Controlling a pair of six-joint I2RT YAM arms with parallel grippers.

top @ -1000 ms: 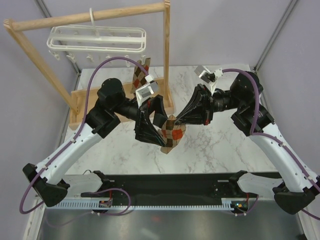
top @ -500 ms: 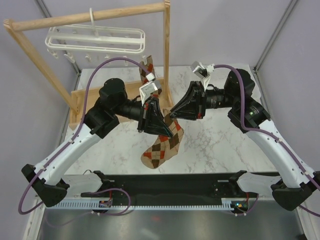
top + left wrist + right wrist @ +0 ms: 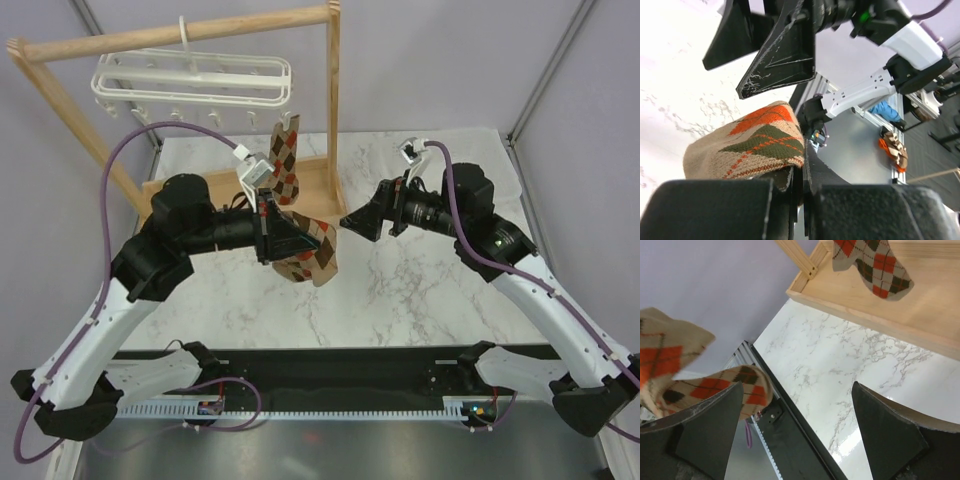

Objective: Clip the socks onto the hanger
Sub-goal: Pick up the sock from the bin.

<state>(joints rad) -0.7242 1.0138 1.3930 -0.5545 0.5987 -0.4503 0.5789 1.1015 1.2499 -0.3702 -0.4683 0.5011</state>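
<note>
The white hanger (image 3: pixel 195 78) hangs by its hook from the wooden rack's top bar. One argyle sock (image 3: pixel 285 158) (image 3: pixel 872 262) dangles under the hanger's right end. My left gripper (image 3: pixel 300 248) (image 3: pixel 802 167) is shut on the second sock (image 3: pixel 316 256) (image 3: pixel 752 142) by its edge, holding it above the marble table. That sock also shows at the left of the right wrist view (image 3: pixel 715 387). My right gripper (image 3: pixel 358 220) (image 3: pixel 797 390) stands open just right of the held sock, with nothing between its fingers (image 3: pixel 705 432).
The wooden rack (image 3: pixel 333 110) and its flat base (image 3: pixel 875 307) stand at the back left of the marble table (image 3: pixel 420 290). A black rail (image 3: pixel 340 365) runs along the near edge by the arm bases.
The right gripper opened, let go of the sock and moved down and toward the back. The left gripper shut on the sock and carried it left and up toward the rack.
</note>
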